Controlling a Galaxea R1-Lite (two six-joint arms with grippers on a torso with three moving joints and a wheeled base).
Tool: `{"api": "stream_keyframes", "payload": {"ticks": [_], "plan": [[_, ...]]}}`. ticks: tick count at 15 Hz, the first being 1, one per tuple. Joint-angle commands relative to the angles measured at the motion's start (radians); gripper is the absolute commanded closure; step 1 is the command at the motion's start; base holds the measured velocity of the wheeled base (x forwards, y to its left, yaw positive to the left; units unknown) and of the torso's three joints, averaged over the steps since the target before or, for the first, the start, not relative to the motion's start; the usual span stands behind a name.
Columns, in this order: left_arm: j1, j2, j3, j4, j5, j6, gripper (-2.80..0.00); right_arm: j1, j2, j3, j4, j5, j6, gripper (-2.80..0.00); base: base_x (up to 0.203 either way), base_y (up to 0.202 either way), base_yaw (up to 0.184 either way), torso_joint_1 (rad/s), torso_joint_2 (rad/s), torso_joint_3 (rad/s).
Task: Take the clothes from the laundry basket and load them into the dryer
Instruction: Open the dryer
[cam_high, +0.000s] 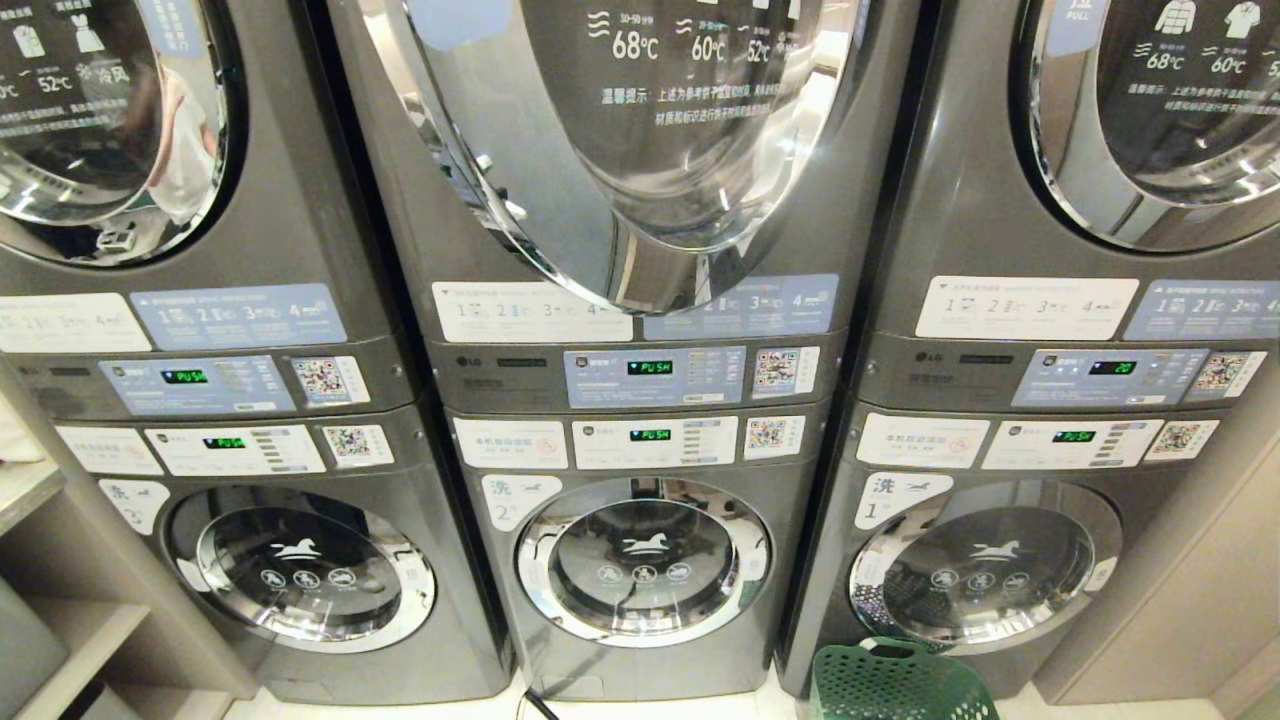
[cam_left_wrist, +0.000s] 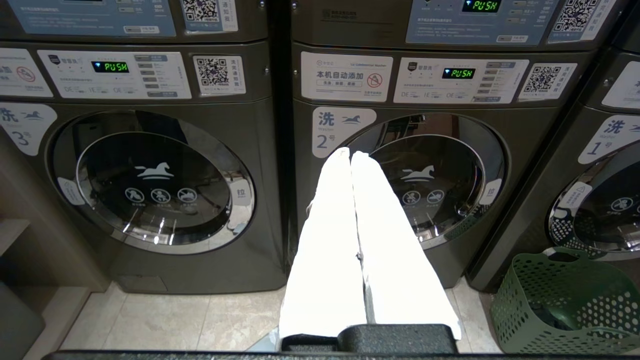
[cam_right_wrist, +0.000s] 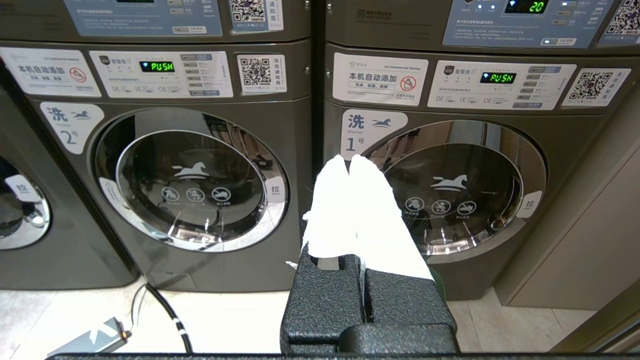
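My left gripper (cam_left_wrist: 350, 152) and right gripper (cam_right_wrist: 348, 159) hang empty, fingers pressed together, before three stacked machines. The green laundry basket (cam_high: 890, 682) sits on the floor, lower right, touching washer 1 (cam_high: 985, 575).

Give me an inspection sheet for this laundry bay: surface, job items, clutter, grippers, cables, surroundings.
Surface: pale tiled floor.
Job's things: green perforated plastic laundry basket on the floor before the right-hand stack; contents cannot be told. Middle upper grey dryer's chrome-rimmed round door stands open.
Clutter: small grey box on the floor.
Grippers: left gripper and right gripper both shut, white fingers together, holding nothing, facing the lower washers.
Cables: black cable runs across the floor from the box.
Surroundings: three grey stacked washer-dryer units; open shelving at left.
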Motion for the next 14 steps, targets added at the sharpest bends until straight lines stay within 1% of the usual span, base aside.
{"api": "stream_keyframes", "payload": {"ticks": [1,4,14], "plan": [[0.0,-0.001,0.0,0.0,0.0,0.0,0.0,0.001,0.001,0.001,0.0,-0.002,-0.001,0.0,0.0,0.0,0.0,0.0,0.0,0.0],[0.0,-0.001,0.0,0.0,0.0,0.0,0.0,0.001,0.001,0.001,0.0,0.0,-0.001,0.0,0.002,-0.044,-0.005,0.002,0.0,0.002],[0.0,-0.001,0.0,0.0,0.0,0.0,0.0,0.001,0.001,0.001,0.0,-0.002,0.001,0.0,0.0,-0.192,0.0,0.002,0.0,0.002]]}}
